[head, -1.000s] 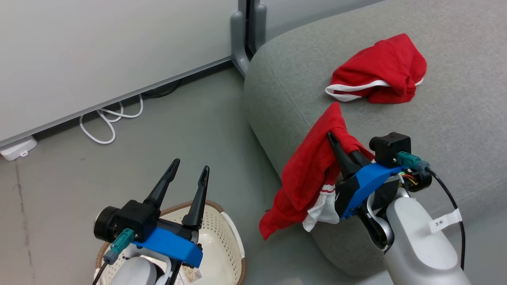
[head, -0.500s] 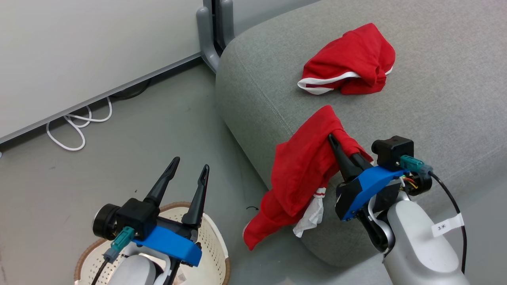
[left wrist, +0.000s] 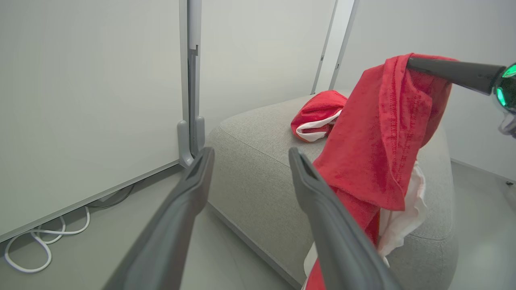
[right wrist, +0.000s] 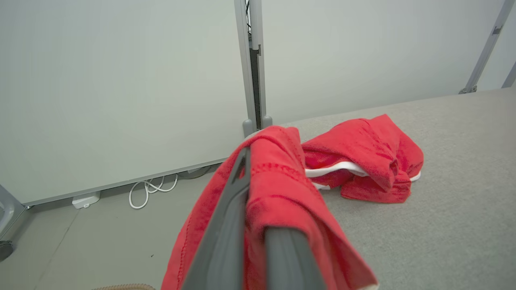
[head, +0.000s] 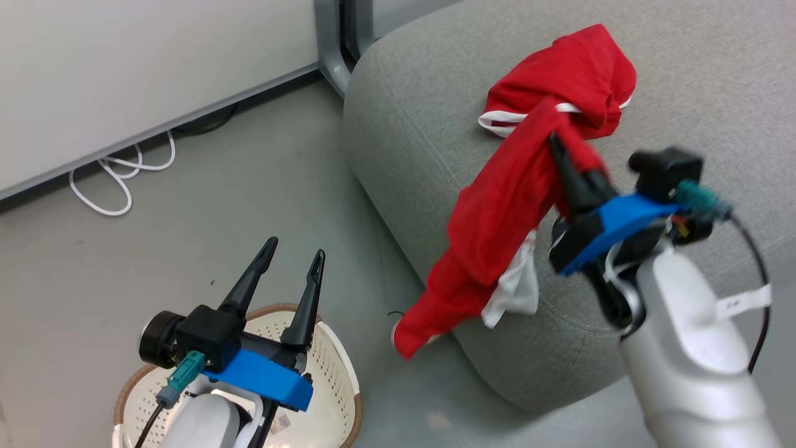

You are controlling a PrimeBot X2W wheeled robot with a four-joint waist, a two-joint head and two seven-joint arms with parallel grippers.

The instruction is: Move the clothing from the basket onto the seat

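Two garments, both red with white trim, are at the sofa (head: 423,124). The first garment (head: 594,65) lies crumpled on the seat top, near the rounded end beside the grey post (head: 333,37). The second garment (head: 497,211) hangs from the right gripper (head: 559,149), whose two dark fingers are pressed together on a fold of the cloth, raised over the sofa's edge. From that hold the cloth falls in a long drape across the rounded corner, and its lower tip dangles past the sofa's side above the floor (head: 249,186). A white part shows on its underside. Whether the drape touches the upholstery cannot be told. In the right wrist view the first garment sits just beyond the fingertips. The top of the held cloth overlaps it in the head view, and whether the two touch cannot be told.

The left gripper (head: 297,246) hovers over the basket (head: 339,373) on the floor, well apart from the sofa, with its fingers spread and nothing between them. A white cable (head: 101,213) loops along the foot of the wall (head: 124,62).
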